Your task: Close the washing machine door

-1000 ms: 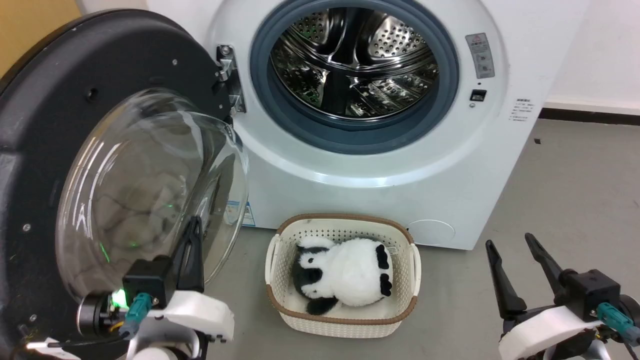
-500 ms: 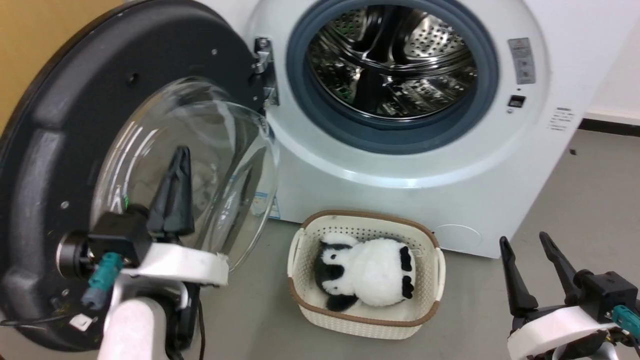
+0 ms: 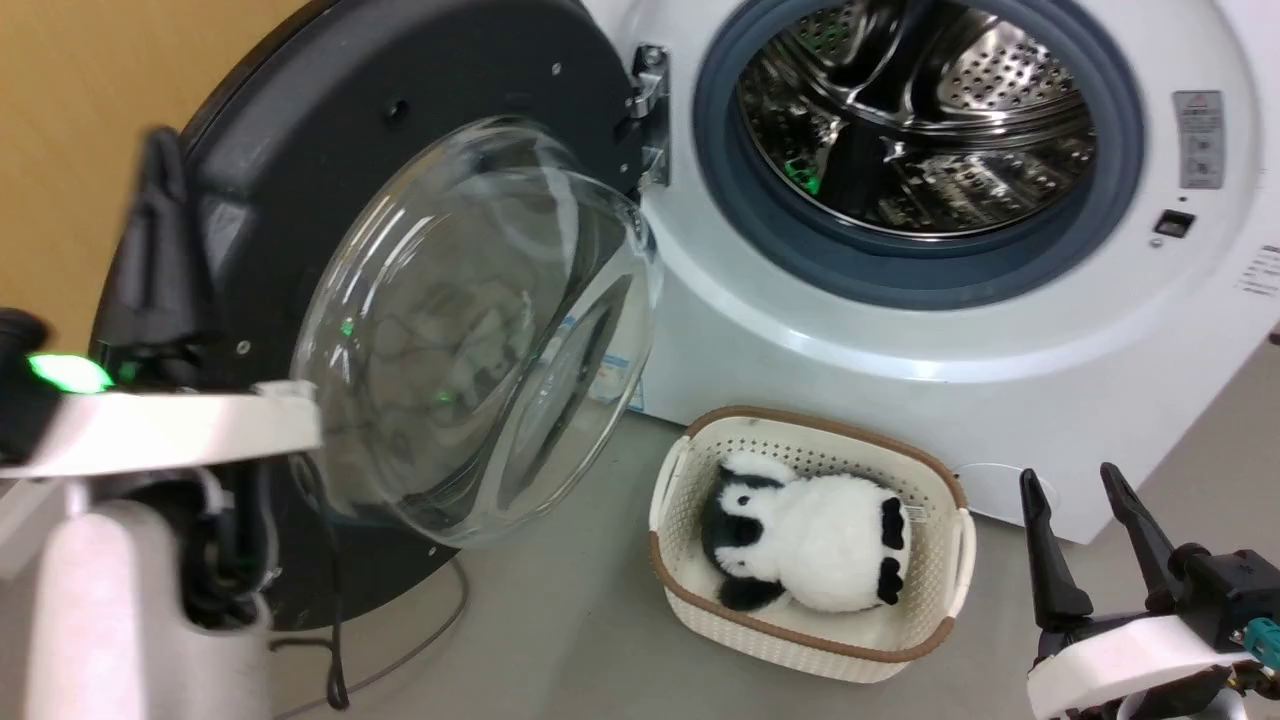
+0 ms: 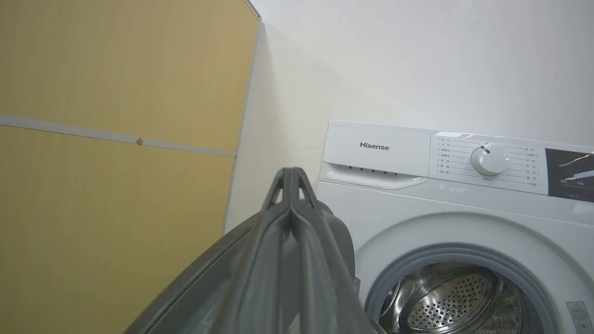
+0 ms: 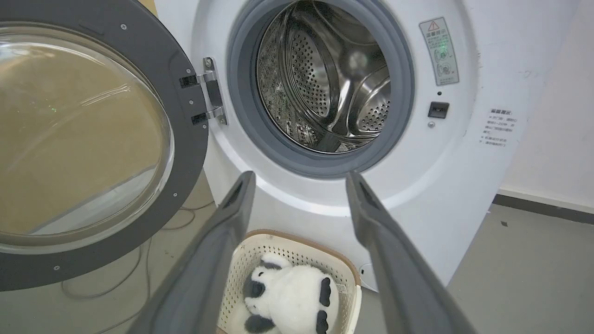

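Wide open: washing machine door (image 3: pixel 400 300), standing left of washing machine (image 3: pixel 900 330), hinge (image 3: pixel 650 110) on machine side. At free edge, left gripper (image 4: pixel 290 176), fingers pressed together, empty (contact unclear). Push on rim (image 3: pixel 450 80), not glass (image 3: pixel 470 330), along hinge arc until latched. Idle low: right gripper (image 3: pixel 1070 480), fingers spread.

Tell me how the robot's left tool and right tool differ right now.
The left tool, two long dark fingers, is shut, fingers pressed together; the right tool is open, fingers well apart. In the head view the left tool stands high by the glossy black rim of the round washing machine door; the right tool sits low near the cream perforated basket. Both point upward and hold nothing.
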Controlling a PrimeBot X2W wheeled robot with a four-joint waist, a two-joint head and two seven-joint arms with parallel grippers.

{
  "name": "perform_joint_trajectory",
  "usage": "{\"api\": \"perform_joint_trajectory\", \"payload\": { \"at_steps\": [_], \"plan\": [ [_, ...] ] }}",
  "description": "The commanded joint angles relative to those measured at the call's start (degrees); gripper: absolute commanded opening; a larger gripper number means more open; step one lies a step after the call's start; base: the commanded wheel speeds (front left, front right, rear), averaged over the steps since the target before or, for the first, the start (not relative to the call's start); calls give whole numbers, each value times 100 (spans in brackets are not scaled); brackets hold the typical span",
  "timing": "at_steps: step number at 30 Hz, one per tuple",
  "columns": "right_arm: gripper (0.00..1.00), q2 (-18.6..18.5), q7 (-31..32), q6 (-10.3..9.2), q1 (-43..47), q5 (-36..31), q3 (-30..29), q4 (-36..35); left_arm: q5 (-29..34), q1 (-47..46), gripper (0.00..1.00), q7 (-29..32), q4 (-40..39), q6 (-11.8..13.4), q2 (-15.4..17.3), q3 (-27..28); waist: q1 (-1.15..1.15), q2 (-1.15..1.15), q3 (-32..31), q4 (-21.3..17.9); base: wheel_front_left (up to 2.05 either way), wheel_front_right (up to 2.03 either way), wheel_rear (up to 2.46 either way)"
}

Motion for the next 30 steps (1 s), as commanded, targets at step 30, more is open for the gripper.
{"api": "perform_joint_trajectory", "payload": {
  "at_steps": [30],
  "plan": [
    [100, 20, -409, 3, -168, 246, -270, 166, -4841, -252, 0, 905, 2351, -226, 593, 1624, 0, 0, 274, 814, 0, 0, 0]
  ]
}}
